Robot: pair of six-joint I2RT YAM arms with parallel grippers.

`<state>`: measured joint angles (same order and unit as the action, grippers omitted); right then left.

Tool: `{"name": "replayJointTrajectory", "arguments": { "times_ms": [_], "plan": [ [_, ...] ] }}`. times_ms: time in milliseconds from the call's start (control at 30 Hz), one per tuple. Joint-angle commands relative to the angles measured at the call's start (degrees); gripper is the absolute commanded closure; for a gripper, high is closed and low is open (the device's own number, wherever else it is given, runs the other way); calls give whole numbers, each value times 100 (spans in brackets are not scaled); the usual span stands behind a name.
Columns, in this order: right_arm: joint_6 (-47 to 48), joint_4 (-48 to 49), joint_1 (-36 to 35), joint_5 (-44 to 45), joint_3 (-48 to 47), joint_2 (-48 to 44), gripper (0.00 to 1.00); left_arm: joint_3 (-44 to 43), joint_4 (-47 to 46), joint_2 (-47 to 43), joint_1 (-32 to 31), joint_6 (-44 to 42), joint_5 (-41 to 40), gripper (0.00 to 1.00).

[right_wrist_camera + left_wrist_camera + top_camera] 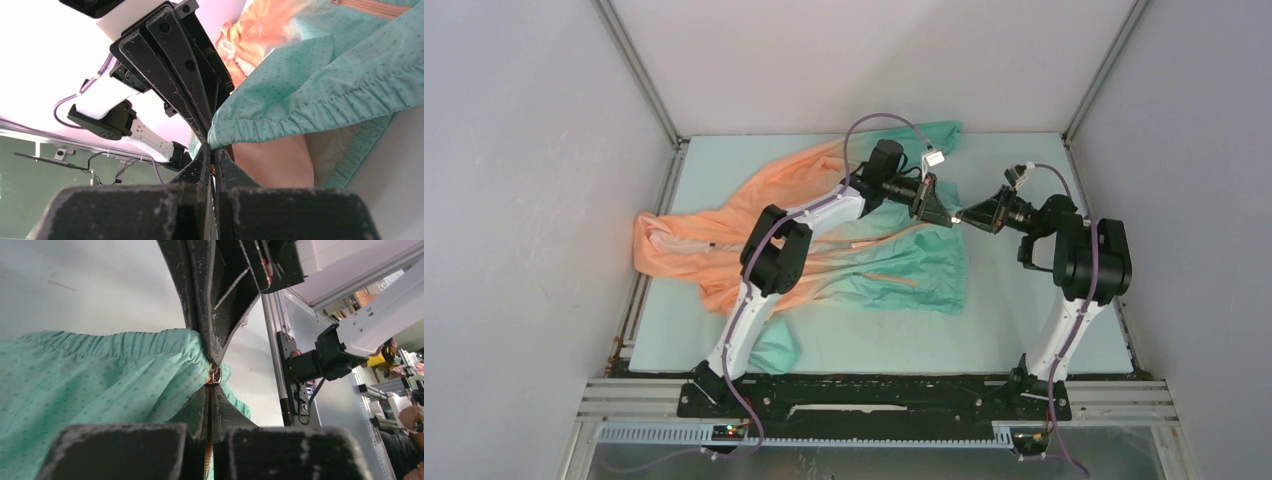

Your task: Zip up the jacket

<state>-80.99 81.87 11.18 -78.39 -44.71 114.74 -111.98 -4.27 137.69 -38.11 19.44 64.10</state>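
Note:
The jacket (824, 250) lies spread across the table, peach-orange on the left and teal on the right, with an orange pocket strip (889, 279). Both grippers meet at its teal right hem corner. My left gripper (946, 216) (211, 390) is shut on the zipper edge, with orange teeth running between its fingers. The metal zipper slider (213, 375) sits just past its tips. My right gripper (965, 217) (211, 152) comes from the opposite side, shut on the slider's pull. Its fingers (220, 315) point sideways toward my left gripper. Teal hem fabric (325, 75) hangs beside them.
White enclosure walls and aluminium posts (639, 70) ring the pale green table (1024, 310). A black rail (874, 395) carrying both arm bases runs along the near edge. A loose teal fold (774, 350) lies by the left arm's base.

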Motion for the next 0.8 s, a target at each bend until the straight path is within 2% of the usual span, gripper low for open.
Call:
{"name": "replayJointTrajectory", "arguments": {
  "times_ms": [0, 33, 100, 167, 300, 500, 600, 767],
  "plan": [
    [1520, -1448, -201, -1, -3, -589, 100, -342, -148, -1, -45, -17, -640, 100],
    [2136, -2478, -216, 84, -45, -782, 100, -282, -378, -18, -47, 108, -652, 100],
    [3107, -3754, -249, 225, -183, -998, 100, -218, -573, -36, -42, 288, -655, 100],
    [3478, -4264, -301, 280, -289, -1051, 100, -87, -963, -80, -47, 465, -617, 100],
    [3515, -4304, -403, 299, -346, -909, 100, -103, -1034, -81, -83, 504, -587, 100],
    [3701, -4606, -437, 364, -376, -1062, 100, -601, -691, 163, -194, 499, -618, 100],
    [3607, -4564, -345, 360, -364, -1073, 100, -362, -507, 13, -153, 313, -813, 99],
    [3328, -4182, -262, 336, -277, -984, 100, 498, -1637, -320, 84, 885, -578, 77]
  ]
}}
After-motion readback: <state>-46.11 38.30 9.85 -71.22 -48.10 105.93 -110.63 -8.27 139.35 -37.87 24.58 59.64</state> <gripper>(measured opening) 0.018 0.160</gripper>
